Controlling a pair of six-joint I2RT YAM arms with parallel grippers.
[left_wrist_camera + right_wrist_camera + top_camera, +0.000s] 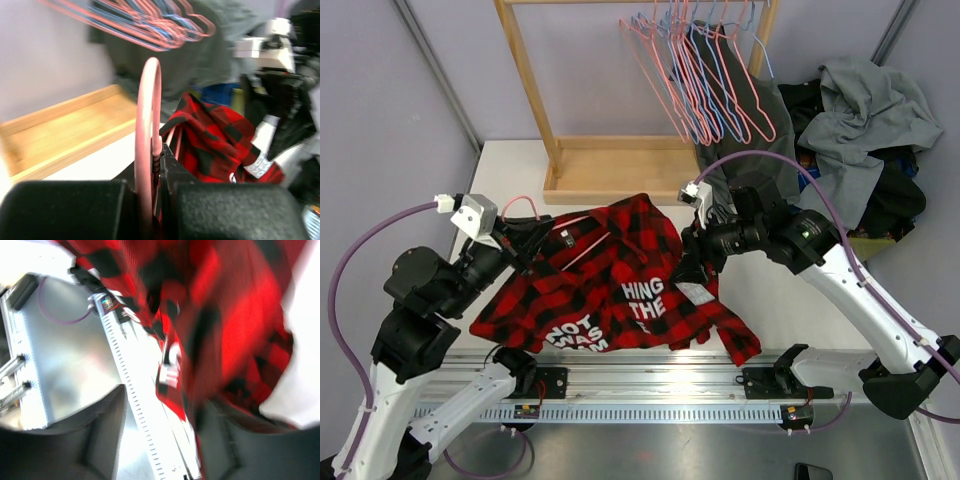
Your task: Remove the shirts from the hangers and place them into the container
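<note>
**Plaid shirt held up over the table, left arm has the hanger hook**

The red-and-black plaid shirt (610,270) with white lettering hangs from its hanger over the white table (510,170), between the 2 arms and just in front of the light wooden rack base (605,170). Its hem hangs in the air, near the slotted metal rail (650,385) as seen from above.

The left gripper (527,243) is at the shirt's left end. In its wrist view the left gripper (159,160) is clamped tight on the hook of a pink-red wire hanger (149,110), which stands upright between the fingers. The plaid cloth (215,145) is bunched just behind it. From above, the hook (520,203) loops out past the collar.

The right gripper (692,250) sits on the shirt's right side, over the fabric. Its wrist view is blurry, but the right gripper (165,402) has its 2 fingers (95,435) standing wide apart, with plaid (235,315) hanging in front of them. I can't see it pinching anything.

Up on the rack, a bunch of pink-red and light blue wire hangers (705,80) hangs on the rail. Off to the right, only a sliver of the yellow-green plastic tub (870,245) shows. A crumpled mid-grey shirt (870,110) is piled on top of it, over black cloth (900,190).
</note>
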